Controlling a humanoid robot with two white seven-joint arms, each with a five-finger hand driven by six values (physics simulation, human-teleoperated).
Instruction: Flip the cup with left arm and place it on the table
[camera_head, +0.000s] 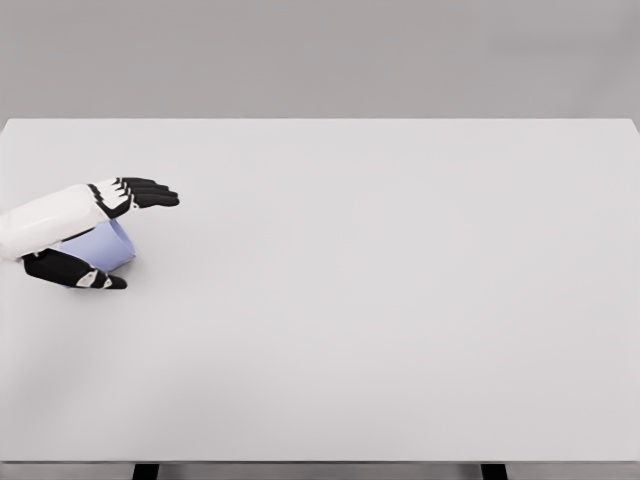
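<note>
One hand is in play: I have the left hand (88, 235) open around the cup (103, 245), fingers above, thumb below, low over the table (380, 300). I judge the flip still ahead; next I need a grip, wrist rotation, then setting down.

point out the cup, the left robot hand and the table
cup (108, 245), head view, on its pale blue side wall between fingers and thumb
left robot hand (95, 232), head view, on the middle of the hand
table (400, 300), head view, on its bare white top
</note>
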